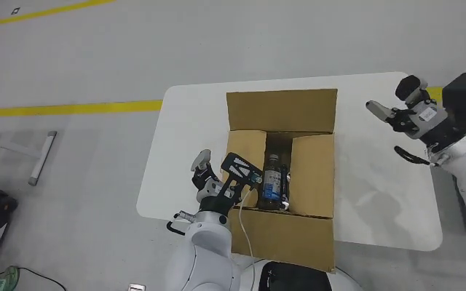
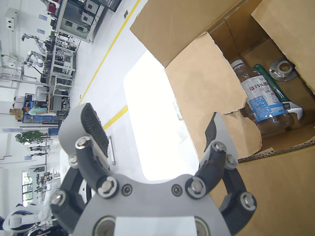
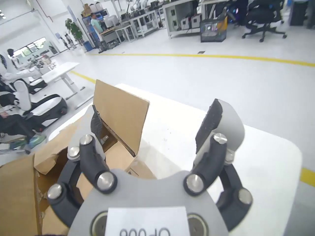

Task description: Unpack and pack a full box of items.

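Observation:
An open cardboard box stands mid-table with its flaps spread. Inside lie a clear bottle with a blue-and-white label, a green-handled wrench beside it, and a round metal flange nearer the far end. My left gripper is open and holds nothing; it hovers at the box's torn left flap, just outside the opening. My right gripper is open with nothing in it, raised over the table's far right corner, well away from the box.
The white table has bare room to the right of the box and a narrower strip on its left. The box's near flap hangs toward the front edge. Grey floor with yellow lines surrounds the table.

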Controlling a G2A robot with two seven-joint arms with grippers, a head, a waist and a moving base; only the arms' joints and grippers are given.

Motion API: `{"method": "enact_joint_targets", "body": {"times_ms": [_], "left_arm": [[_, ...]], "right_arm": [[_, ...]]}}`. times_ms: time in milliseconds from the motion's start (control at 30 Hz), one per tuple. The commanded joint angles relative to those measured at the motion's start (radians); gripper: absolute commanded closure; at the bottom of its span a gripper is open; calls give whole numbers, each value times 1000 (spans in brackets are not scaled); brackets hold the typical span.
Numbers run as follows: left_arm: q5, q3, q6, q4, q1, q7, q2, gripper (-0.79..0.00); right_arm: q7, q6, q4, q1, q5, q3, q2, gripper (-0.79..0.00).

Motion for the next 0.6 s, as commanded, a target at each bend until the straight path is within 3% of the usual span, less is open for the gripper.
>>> {"method": "enact_joint_targets", "body": {"times_ms": [0, 133, 300, 567], "left_arm": [[0, 0, 0, 0, 0, 0, 0, -785], [0, 0, 0, 0, 0, 0, 0, -785], [0, 0, 0, 0, 0, 0, 0, -785], [4, 30, 26, 27, 3, 37, 1, -785]], "right_arm": [[-68, 18, -66, -128, -84, 36, -4, 0], [-175, 73, -155, -329, -231, 73, -17, 0], [-323, 99, -199, -516, -298, 98, -35, 0], [-396, 59, -193, -601, -274, 156, -49, 0]]}}
